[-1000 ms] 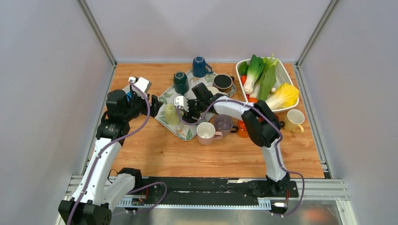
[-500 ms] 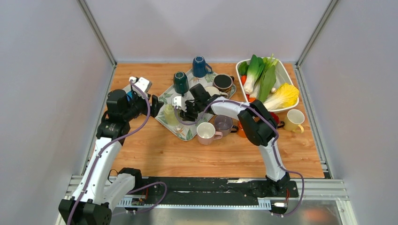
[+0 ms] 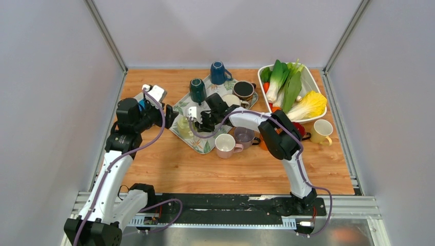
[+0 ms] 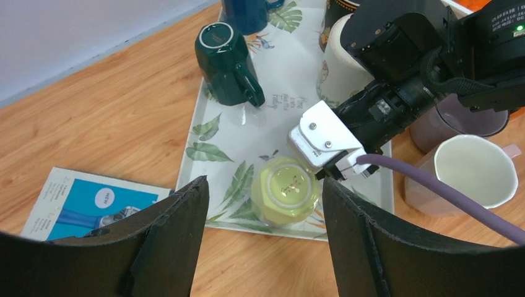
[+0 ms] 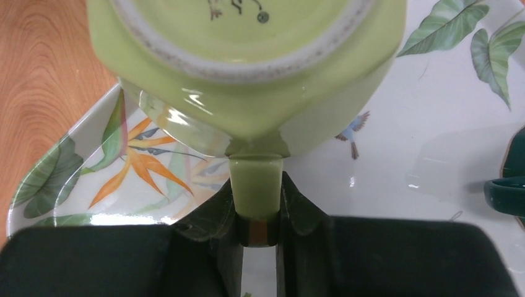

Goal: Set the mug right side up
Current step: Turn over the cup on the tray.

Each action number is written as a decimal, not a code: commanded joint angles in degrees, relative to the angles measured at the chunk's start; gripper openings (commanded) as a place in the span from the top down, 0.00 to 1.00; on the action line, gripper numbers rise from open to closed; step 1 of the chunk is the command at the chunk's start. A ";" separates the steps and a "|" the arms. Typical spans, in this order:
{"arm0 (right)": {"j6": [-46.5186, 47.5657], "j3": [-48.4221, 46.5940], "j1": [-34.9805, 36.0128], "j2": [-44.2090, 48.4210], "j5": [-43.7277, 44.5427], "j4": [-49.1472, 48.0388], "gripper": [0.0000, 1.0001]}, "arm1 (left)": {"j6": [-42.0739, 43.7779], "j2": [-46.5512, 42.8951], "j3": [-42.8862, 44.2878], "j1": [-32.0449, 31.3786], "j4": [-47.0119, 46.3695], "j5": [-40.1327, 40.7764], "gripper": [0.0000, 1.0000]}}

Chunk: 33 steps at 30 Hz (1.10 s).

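So the wooden counter (image 3: 169, 169) is pretty crowded. The biggest thing on it is the leaf-print tray (image 3: 202, 145) in the middle, then a white bin of veggies (image 3: 308, 77) at the far right, plus a bunch of other mugs scattered around.

The left tool (image 4: 263, 185) hangs over the tray's left edge with its 2 fingers spread wide, gripping nothing.

The right tool (image 5: 258, 204) is down low on the tray, pinched narrow around the handle (image 5: 257, 185) of the yellow-green mug (image 4: 289, 189).

That mug sits near the tray's front-left corner, base facing up, with marks on the bottom visible from the right wrist view. A dark green mug (image 4: 226, 59) further back on the tray is also flipped over, well apart from it.

Progress-wise I'd call this early. The grab on the handle looks done, but the mug is upside down and I can't tell if its rim has left the tray at all. What's left is lifting it, rolling it over, and setting it down mouth up.
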State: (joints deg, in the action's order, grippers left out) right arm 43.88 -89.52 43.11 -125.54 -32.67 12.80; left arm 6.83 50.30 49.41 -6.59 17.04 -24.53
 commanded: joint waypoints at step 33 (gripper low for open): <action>-81.88 -0.98 -13.33 9.16 -48.80 -44.90 1.00 | 75.63 -8.01 -25.28 -11.58 -41.27 -4.32 0.29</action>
State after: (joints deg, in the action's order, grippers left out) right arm -36.12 -88.03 29.74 -120.75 -79.00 -25.36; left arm 75.20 39.75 26.00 -14.83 -12.14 -28.69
